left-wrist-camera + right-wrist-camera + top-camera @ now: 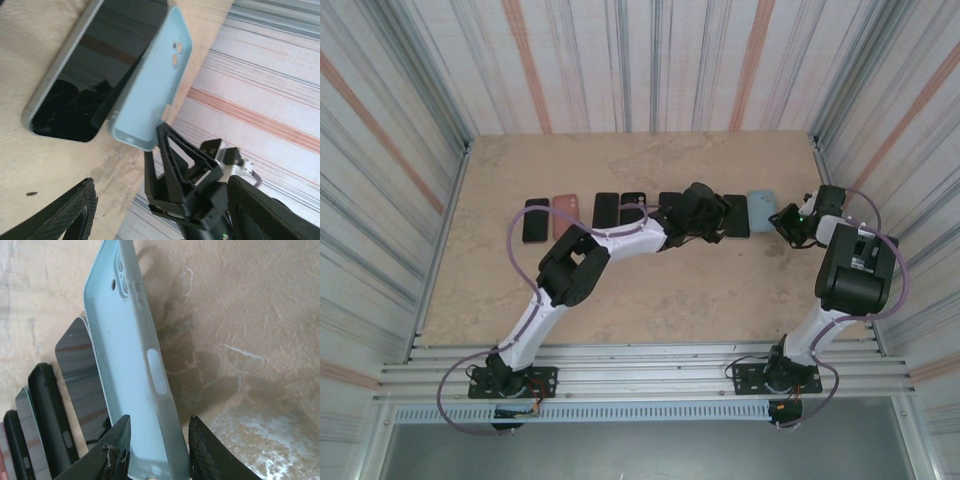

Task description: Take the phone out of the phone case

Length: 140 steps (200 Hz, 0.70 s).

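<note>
Right gripper sets its fingers either side of the phone case at the end away from its camera cut-out, grip not determinable; case lies flat, right arm nearer, phone flat just left of it, left gripper wide apart and empty

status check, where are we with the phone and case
Left tool open, empty. Right tool astride the light blue case, grip unclear. Phone out, flat on table beside case. Nothing in the way.
</note>
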Each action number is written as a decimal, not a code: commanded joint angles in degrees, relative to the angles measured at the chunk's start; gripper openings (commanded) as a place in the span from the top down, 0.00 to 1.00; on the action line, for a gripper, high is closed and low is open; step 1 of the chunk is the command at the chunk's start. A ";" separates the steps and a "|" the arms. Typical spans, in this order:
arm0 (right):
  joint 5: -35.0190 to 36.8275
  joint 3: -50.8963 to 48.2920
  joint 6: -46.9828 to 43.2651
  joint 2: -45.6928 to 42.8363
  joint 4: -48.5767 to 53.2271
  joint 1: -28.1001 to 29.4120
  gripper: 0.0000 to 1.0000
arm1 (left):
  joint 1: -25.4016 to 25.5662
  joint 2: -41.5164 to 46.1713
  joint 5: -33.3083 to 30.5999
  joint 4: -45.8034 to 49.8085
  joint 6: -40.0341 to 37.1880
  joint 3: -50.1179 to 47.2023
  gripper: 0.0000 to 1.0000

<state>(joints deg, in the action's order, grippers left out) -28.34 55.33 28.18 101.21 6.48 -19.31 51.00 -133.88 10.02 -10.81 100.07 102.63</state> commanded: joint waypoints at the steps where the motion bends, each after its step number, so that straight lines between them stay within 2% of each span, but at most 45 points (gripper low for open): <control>1: 0.60 2.40 -3.22 0.61 3.77 -0.73 0.65 | -1.23 5.16 1.05 -1.27 -2.77 -2.37 0.28; 38: 1.17 3.27 -4.78 0.23 5.56 -1.81 0.62 | -3.13 8.97 3.46 -3.24 -6.84 -6.86 0.26; 49: 1.61 4.15 -6.19 -0.18 7.03 -1.81 0.58 | -3.85 10.44 4.81 -3.59 -8.82 -8.88 0.25; 65: 0.04 4.79 -7.99 -1.86 7.90 -1.64 0.46 | -4.99 13.33 5.82 -3.31 -13.61 -12.42 0.19; 93: -2.07 3.71 -11.50 -7.41 7.87 0.38 0.37 | -7.59 19.37 7.96 -0.85 -26.59 -17.37 0.14; 114: -4.56 3.27 -14.79 -11.48 10.04 2.75 0.32 | -9.95 23.73 9.57 4.51 -39.93 -19.22 0.10; 123: -5.15 3.04 -16.54 -13.30 10.76 4.44 0.29 | -10.81 25.77 9.70 6.74 -45.00 -19.95 0.02; 140: -5.35 1.72 -17.61 -16.90 10.11 7.21 0.24 | -13.04 28.84 12.04 7.31 -51.34 -22.71 0.01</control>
<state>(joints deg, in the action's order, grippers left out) -30.96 58.48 15.64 89.43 14.37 -15.35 40.34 -111.22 18.44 -7.60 65.71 82.78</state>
